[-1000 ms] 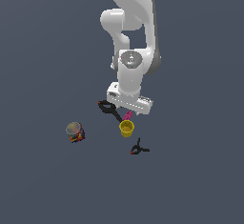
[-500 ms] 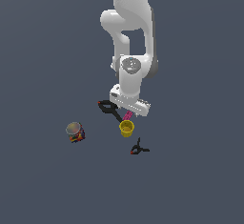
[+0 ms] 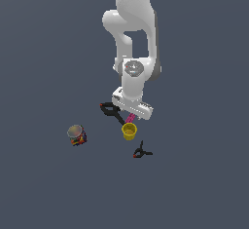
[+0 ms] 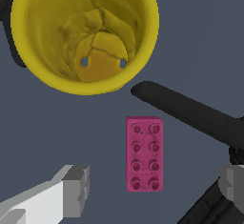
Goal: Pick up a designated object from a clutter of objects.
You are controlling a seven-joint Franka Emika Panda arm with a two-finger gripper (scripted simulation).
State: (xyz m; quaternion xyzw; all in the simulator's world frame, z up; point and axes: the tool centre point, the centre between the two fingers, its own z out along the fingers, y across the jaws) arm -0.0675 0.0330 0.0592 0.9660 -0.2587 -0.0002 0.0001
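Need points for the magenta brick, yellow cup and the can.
magenta brick (image 4: 144, 153), wrist view: middle of its studded top face.
yellow cup (image 4: 62, 82), wrist view: outer edge of the rim.
multicoloured can (image 3: 75, 132), exterior view: silver top.

Only a flat, matte, dark slate-blue ground surface (image 3: 44, 189). Fills the exterior view from edge to edge, even in tone and plain in texture. Reaches every border of that view as one unbroken plane. Seen again up close in the wrist view (image 4: 200, 37), in the same dull blue-grey, smooth and evenly lit.
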